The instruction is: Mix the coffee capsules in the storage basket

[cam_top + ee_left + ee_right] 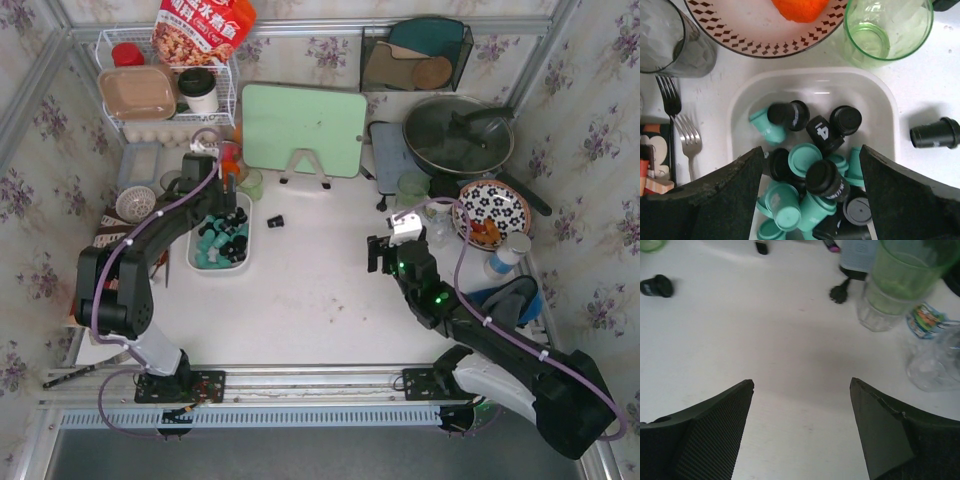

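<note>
**Left jaws hanging open over the pods**

The left gripper (811,150) is hovering over the storage basket (807,80), jaws spread wide and gripping nothing. Teal and black coffee capsules (805,162) are lying jumbled inside. A stray black capsule (935,132) is lying on the table just right of the basket. A green cup (887,30), a patterned plate (740,35) and a silver fork (687,137) are sitting nearby.

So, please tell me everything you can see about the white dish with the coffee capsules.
The white dish is shallow and rectangular, with rounded corners and smooth solid walls, perhaps plastic. It sits flat on the white table, on the left side, its long side running from near to far. Teal and black capsules are piled inside, mostly at the near end; the far end is partly bare. The left gripper hangs open over it.
</note>
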Available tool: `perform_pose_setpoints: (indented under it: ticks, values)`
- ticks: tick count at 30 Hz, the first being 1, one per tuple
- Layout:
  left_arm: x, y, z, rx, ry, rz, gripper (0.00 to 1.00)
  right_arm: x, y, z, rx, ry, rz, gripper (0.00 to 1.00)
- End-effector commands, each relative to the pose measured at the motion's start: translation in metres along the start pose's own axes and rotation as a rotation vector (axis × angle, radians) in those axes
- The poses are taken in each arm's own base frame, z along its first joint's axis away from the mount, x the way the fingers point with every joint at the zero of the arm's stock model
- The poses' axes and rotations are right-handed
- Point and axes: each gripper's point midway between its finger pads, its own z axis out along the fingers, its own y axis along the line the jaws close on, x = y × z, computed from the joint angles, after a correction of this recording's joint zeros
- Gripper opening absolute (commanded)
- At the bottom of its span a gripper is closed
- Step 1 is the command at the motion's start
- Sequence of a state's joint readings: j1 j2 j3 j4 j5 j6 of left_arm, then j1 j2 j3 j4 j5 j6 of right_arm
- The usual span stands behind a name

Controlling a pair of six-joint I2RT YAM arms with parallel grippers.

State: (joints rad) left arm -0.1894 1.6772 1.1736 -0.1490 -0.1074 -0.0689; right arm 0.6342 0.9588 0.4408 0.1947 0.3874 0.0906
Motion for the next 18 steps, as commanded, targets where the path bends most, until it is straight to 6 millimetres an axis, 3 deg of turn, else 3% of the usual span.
perform_pose_setpoints:
  ticks: [1, 4, 9, 18]
  values:
    - [0.013, -0.011, -0.015, 0.012, 0.064, -0.07, 0.8, -0.006, -0.025, -0.001, 0.105, -0.059, 0.01, 0.86]
    - [0.016, -0.042, -0.024, 0.073, 0.073, -0.017, 0.8, -0.003, -0.03, -0.002, 0.117, -0.08, 0.031, 0.86]
    - [0.021, -0.116, -0.036, 0.175, 0.051, 0.247, 0.8, -0.002, -0.031, -0.005, 0.108, -0.093, 0.034, 0.86]
    - [0.016, -0.142, -0.012, 0.181, 0.174, 0.225, 0.81, -0.004, -0.029, -0.008, 0.084, -0.114, 0.047, 0.86]
